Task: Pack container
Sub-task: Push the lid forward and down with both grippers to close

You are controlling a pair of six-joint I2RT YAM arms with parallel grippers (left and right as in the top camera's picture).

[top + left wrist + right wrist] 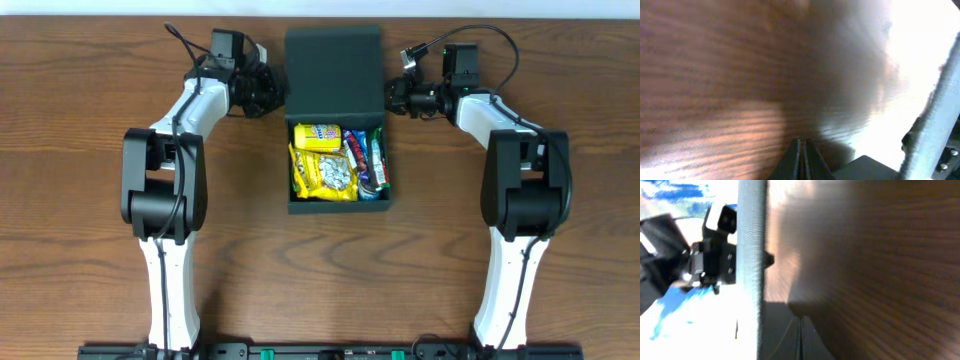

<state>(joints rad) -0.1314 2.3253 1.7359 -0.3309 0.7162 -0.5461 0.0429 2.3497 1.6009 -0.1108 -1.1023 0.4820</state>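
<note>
Black fingers of the left gripper (270, 92) lie pressed together with nothing between them, as far as the blurred wrist view lets me judge. They sit just beside the left edge of the open lid (333, 70). Across the lid, the right gripper (392, 98) sits just beside its right edge, fingers likewise closed on nothing. Below the lid, at the frame's centre, the dark teal container (338, 206) stands open on the wooden table (90, 80). It holds snack packets (320, 160): yellow ones left, blue, red and green right.
</note>
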